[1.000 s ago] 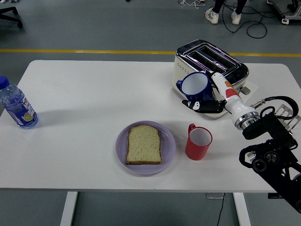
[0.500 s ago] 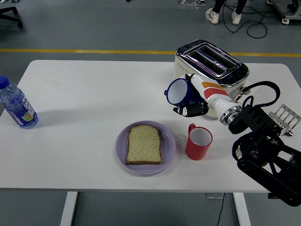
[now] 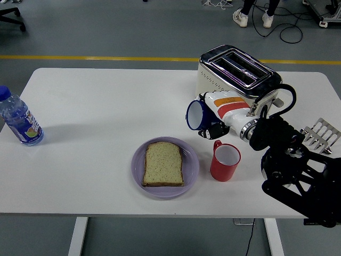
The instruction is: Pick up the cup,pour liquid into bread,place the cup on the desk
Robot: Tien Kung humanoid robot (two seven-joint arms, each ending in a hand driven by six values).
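Observation:
My right hand (image 3: 213,120) is shut on a blue cup (image 3: 196,114) with a white inside. It holds the cup above the table, tipped with its mouth facing left, just up and right of the bread. A slice of bread (image 3: 163,164) lies on a lilac plate (image 3: 137,169) near the front middle of the table. A red cup (image 3: 225,161) stands upright to the right of the plate, below my hand. My left arm is out of view.
A chrome toaster (image 3: 237,74) stands behind my right hand at the back right. A water bottle (image 3: 18,119) stands at the left edge. A metal rack (image 3: 317,134) sits at the far right. A person's feet (image 3: 252,18) show on the floor beyond the table.
My right hand has carried the blue cup left and down from beside the toaster toward the plate, and tipped it further onto its side.

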